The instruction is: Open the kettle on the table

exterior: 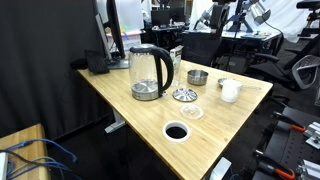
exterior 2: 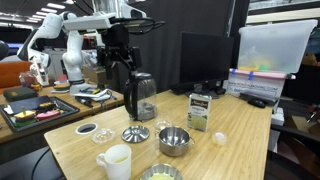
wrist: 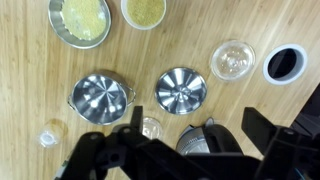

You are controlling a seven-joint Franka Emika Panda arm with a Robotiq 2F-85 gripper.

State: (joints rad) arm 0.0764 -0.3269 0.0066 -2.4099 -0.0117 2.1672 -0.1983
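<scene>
The kettle (exterior: 150, 71) is clear glass with a black lid, a black handle and a silver base, and stands upright at the far end of the light wood table (exterior: 243, 112). It also shows in an exterior view (exterior 2: 143, 98). My gripper (exterior 2: 121, 56) hangs high and off to the side of it, open and empty. In the wrist view the two black fingers spread wide at the bottom of the frame, my gripper (wrist: 200, 138) is off to the side of the kettle, and the kettle's black handle shows between them. The lid looks closed.
Next to the kettle are a metal bowl (wrist: 100, 97), a ribbed metal disc (wrist: 181, 90), a small glass dish (wrist: 232, 58) and the cable hole (wrist: 283, 63). A white mug (exterior 2: 115, 160) and a box (exterior 2: 200, 110) stand further off. A monitor (exterior 2: 205, 60) is behind the table.
</scene>
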